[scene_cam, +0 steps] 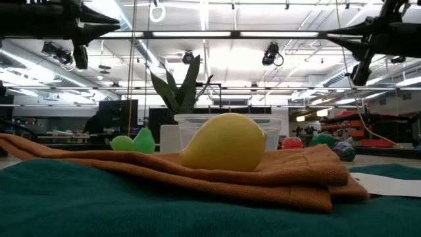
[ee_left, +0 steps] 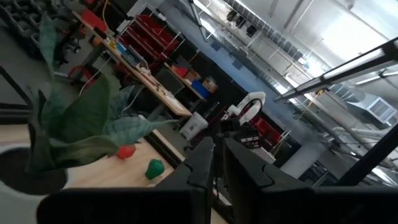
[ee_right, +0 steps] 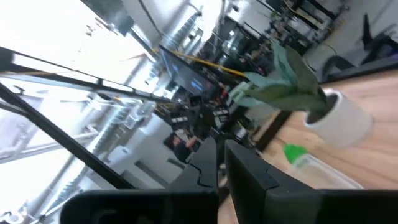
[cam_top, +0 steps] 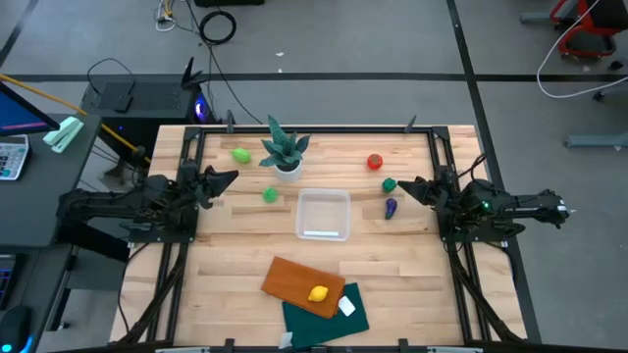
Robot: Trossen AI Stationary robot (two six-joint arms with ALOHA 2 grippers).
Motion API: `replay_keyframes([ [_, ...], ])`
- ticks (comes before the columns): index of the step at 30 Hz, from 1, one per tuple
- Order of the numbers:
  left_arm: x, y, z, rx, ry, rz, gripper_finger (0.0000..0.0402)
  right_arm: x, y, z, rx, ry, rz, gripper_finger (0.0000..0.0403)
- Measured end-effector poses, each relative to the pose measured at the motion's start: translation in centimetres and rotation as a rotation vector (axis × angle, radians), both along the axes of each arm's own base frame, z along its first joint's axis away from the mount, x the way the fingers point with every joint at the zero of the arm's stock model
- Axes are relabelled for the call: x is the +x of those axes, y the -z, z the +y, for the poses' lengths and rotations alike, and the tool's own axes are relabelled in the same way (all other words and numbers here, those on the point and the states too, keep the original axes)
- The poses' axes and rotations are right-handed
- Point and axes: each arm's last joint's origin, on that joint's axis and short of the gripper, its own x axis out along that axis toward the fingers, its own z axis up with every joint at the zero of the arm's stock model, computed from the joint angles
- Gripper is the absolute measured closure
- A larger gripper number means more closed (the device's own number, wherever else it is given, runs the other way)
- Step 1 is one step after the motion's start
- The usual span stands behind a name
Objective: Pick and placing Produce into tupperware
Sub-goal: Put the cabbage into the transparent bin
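High view: tupperware (cam_top: 323, 215) sits mid-table and looks empty, so nothing is placed yet. All six produce pieces lie outside it: two light green (cam_top: 240, 155) (cam_top: 270, 195) to its left by the potted plant (cam_top: 285, 150), red (cam_top: 375, 162), dark green (cam_top: 390, 184) and purple (cam_top: 391, 207) to its right, yellow (cam_top: 318, 293) on the orange-brown cloth (cam_top: 302, 284) nearer the front. Left gripper (cam_top: 228, 177) hangs at the left edge, right gripper (cam_top: 404, 184) at the right edge near the dark green piece; neither holds anything

Low view: yellow piece (scene_cam: 223, 142) sits on orange cloth in front of the tub (scene_cam: 273, 135); both arms are up high

Left wrist view: left gripper (ee_left: 219, 155) has fingers close together with a thin slit between them, empty

Right wrist view: right gripper (ee_right: 221, 155) has fingers pressed together, empty

Judgement: task at the start, six picks left
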Motion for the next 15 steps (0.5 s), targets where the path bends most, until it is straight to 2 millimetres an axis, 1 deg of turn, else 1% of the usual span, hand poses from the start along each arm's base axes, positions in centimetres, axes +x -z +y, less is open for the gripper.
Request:
replay_keyframes([
  [8,1.1,-2.9,0.0,0.124,-0.029,0.066,0.0358,-0.3,-0.9,0.0,-0.038,0.016,-0.044,0.0403],
  [12,1.8,-4.6,0.2,0.176,-0.054,0.108,0.0354,-0.5,-2.6,0.0,-0.105,0.043,-0.050,0.0403],
  [15,2.1,-5.3,0.6,0.187,-0.086,0.164,0.0354,-0.3,-4.0,-0.1,-0.166,0.065,0.010,0.0403],
])
